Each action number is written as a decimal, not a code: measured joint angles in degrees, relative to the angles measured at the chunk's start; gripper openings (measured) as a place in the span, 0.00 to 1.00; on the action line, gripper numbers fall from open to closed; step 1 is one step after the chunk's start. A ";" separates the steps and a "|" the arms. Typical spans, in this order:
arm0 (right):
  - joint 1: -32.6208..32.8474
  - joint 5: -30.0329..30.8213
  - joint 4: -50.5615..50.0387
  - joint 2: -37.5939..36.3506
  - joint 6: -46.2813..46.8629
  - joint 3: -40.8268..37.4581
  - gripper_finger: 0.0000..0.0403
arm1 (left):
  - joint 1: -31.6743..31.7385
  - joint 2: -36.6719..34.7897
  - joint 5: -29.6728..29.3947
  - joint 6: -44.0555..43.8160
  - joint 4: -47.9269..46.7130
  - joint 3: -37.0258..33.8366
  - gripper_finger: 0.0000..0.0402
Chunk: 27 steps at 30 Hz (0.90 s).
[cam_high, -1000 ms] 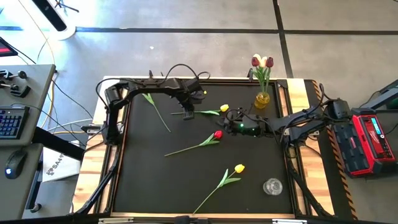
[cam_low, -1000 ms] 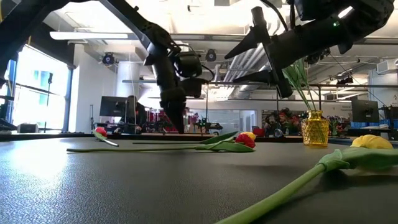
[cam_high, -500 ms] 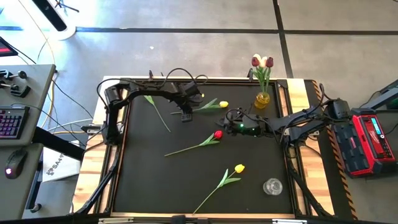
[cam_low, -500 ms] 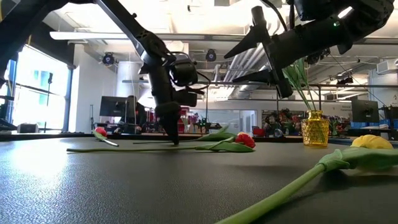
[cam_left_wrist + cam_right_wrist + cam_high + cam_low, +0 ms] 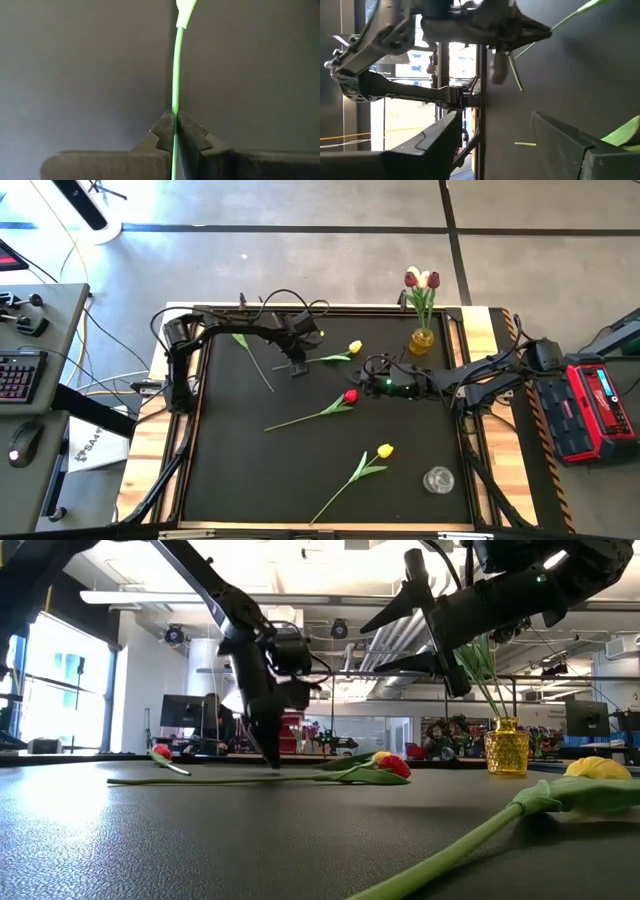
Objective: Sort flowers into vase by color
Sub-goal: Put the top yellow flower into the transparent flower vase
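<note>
My left gripper (image 5: 297,368) (image 5: 270,762) is down at the far middle of the black table, shut on the green stem of a yellow tulip (image 5: 355,347). My right gripper (image 5: 368,368) (image 5: 495,145) hovers open just right of it, above a red tulip (image 5: 350,395) that lies flat. A second yellow tulip (image 5: 385,450) lies toward the near edge. Another tulip (image 5: 252,360) lies by the left arm, and its red head (image 5: 160,752) rests on the table. An amber vase (image 5: 422,338) at the far edge holds dark red and cream tulips. A clear glass vase (image 5: 437,478) stands near right. My left gripper pinches the yellow tulip's thin stem (image 5: 174,107) between its two fingertips, toward the stem's bare end, well away from the head. The fingers come from above, pointing down, and lie across the stem. The stem runs on from the fingers toward the leaf (image 5: 186,10) and head.
Wooden rails (image 5: 480,330) frame the black mat. A red and black box (image 5: 595,405) sits off the table's right side, and a desk with a keyboard (image 5: 15,375) stands to the left. The mat's near left part (image 5: 240,470) is bare.
My left gripper has shifted a little toward the table's left edge and tipped. The yellow tulip it holds has swung with it, and its head has moved slightly toward the far edge and left. The right arm has kept still.
</note>
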 joint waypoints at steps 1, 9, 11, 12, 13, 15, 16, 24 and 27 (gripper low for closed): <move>0.11 0.00 0.00 0.00 0.16 0.00 0.59 | -0.04 -1.14 1.06 -1.22 0.44 0.03 0.00; -0.20 1.06 -0.09 0.04 1.42 0.00 0.59 | -0.74 -11.64 8.27 -10.03 6.32 0.33 0.00; -1.00 2.38 -0.03 0.04 0.92 0.00 0.59 | -1.12 -13.77 9.53 -12.46 8.72 0.44 0.00; -1.43 3.28 0.21 0.06 -0.11 0.00 0.59 | -1.22 -14.58 10.12 -13.92 9.81 0.46 0.00; -1.89 3.97 0.82 0.09 -1.33 0.00 0.59 | -1.42 -15.22 10.45 -15.43 10.24 0.45 0.00; -2.77 5.44 2.99 0.09 -4.54 0.00 0.59 | -2.10 -16.19 10.46 -18.28 11.32 0.39 0.00; -3.18 6.22 4.54 0.09 -6.51 0.00 0.59 | -2.44 -16.55 10.46 -19.46 11.88 0.39 0.00; -6.59 8.72 12.04 0.11 -16.11 0.02 0.59 | -5.75 -17.18 13.91 -29.40 14.06 0.39 0.00; -7.48 6.74 12.06 0.11 -16.75 0.02 0.59 | -6.92 -17.18 14.23 -31.89 15.86 0.39 0.00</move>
